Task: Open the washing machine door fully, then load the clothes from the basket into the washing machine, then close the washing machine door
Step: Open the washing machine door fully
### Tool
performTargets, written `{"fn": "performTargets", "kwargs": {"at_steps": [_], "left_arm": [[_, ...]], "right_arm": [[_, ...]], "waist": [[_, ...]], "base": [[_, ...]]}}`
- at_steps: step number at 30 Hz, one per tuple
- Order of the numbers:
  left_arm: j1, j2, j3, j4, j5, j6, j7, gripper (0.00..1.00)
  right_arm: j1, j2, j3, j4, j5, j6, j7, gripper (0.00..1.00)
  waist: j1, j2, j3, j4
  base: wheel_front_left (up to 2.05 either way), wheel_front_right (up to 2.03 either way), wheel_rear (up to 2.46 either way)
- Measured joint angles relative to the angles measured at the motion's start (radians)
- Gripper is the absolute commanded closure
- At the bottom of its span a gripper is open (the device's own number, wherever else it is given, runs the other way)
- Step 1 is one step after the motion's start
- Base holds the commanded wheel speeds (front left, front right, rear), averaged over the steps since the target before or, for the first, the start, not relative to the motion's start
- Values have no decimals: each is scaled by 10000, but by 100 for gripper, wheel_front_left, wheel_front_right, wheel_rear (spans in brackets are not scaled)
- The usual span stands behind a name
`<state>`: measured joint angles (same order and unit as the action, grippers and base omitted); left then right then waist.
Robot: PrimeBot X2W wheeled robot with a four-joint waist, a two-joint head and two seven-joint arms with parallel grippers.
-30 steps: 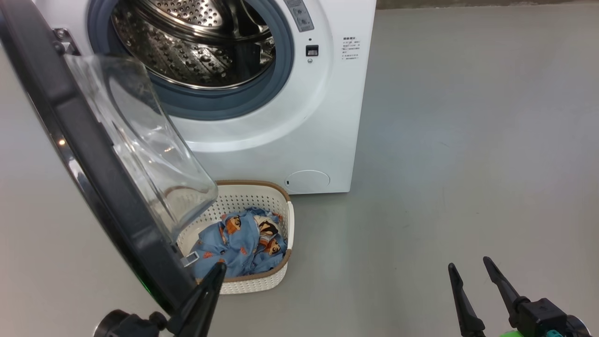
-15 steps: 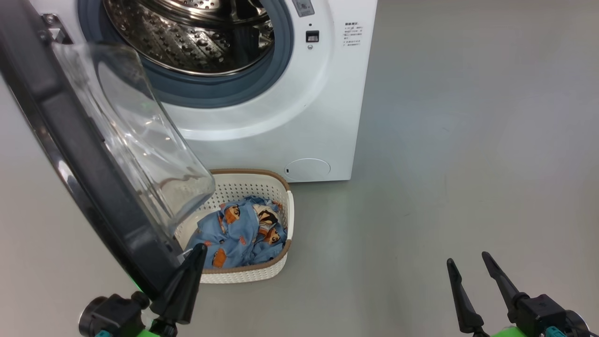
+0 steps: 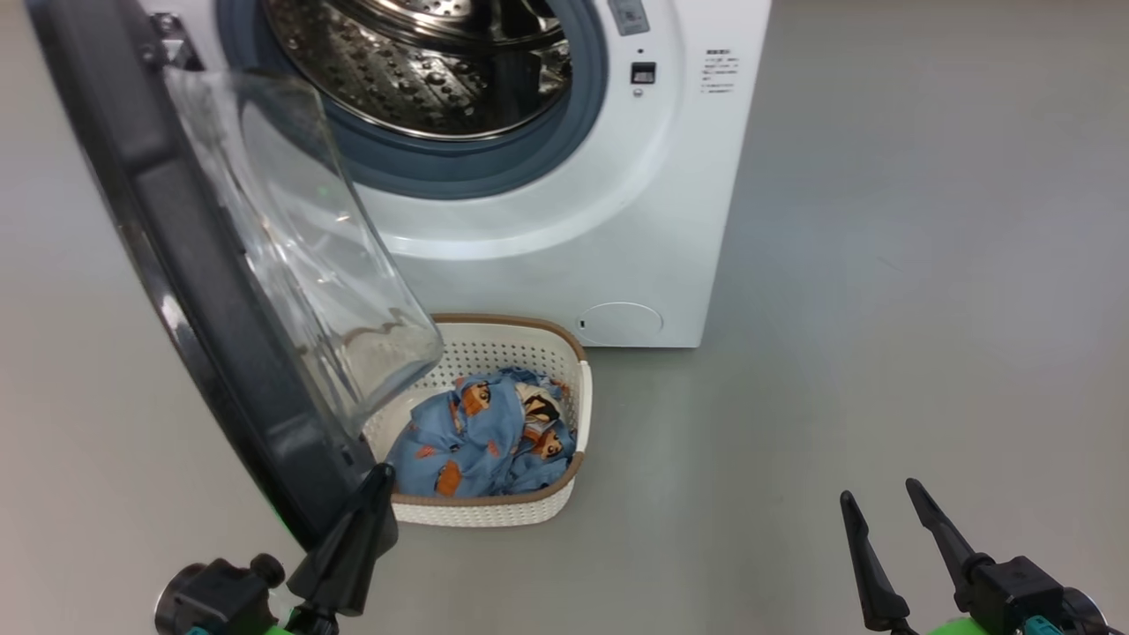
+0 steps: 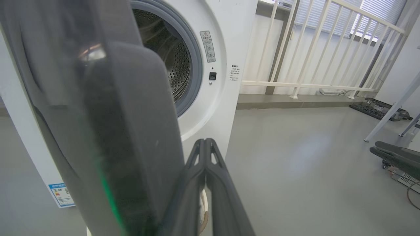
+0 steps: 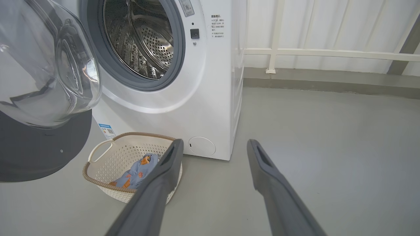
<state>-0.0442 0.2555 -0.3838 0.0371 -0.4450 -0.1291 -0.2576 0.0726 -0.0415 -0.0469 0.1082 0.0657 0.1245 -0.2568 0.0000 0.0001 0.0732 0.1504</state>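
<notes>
- Head view puts the washing machine (image 3: 564, 256) ahead of me on the grey floor (image 3: 838, 309), with its steel drum (image 3: 423, 70) exposed.
- The washing machine door (image 3: 216, 326) stands swung out on its hinge at my left. Its glass bowl (image 3: 300, 265) hangs over the left part of the basket (image 3: 494, 513).
- The basket sits on the floor just in front of the machine, below the opening. The clothes (image 3: 481, 432) lie bunched in the bottom of it.
- My left fingers (image 3: 379, 481) are pressed together with nothing between them, tips right beside the door's lower rim. Whether they touch it I cannot tell.
- My right fingers (image 3: 854, 522) are spread wide and empty, low over bare floor and well apart from the basket.
- I judge the door not yet fully open, so it wants another push outward. It looks stiff and fairly heavy, it swings only about its hinge, and the glossy rim looks slippery. I would press on the rim's inner face near the free edge, never on the glass.
- The clothes should be light, limp and floppy. I would pinch a raised fold in the middle of the heap, deep enough that the cloth cannot slip out, and expect it to trail.
- The basket looks light and could slide or lift if fabric snags its holes.
</notes>
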Motion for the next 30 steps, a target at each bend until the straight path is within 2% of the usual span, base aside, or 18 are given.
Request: {"fn": "performTargets", "kwargs": {"at_steps": [12, 23, 30], "left_arm": [[199, -192, 635, 424, 98, -165, -4, 100], [412, -389, 2623, 1045, 247, -150, 12, 100], [437, -339, 3766, 1490, 178, -104, 12, 100]], "right_arm": [[-120, -2, -44, 157, 31, 0, 0, 0], [-121, 0, -38, 228, 59, 0, 0, 0], [-126, -2, 33, 288, 58, 0, 0, 0]], "waist": [[0, -1, -73, 835], [0, 0, -215, 1553], [0, -1, -160, 1725]], "base": [[0, 0, 0], [0, 0, 0], [0, 0, 0]]}}
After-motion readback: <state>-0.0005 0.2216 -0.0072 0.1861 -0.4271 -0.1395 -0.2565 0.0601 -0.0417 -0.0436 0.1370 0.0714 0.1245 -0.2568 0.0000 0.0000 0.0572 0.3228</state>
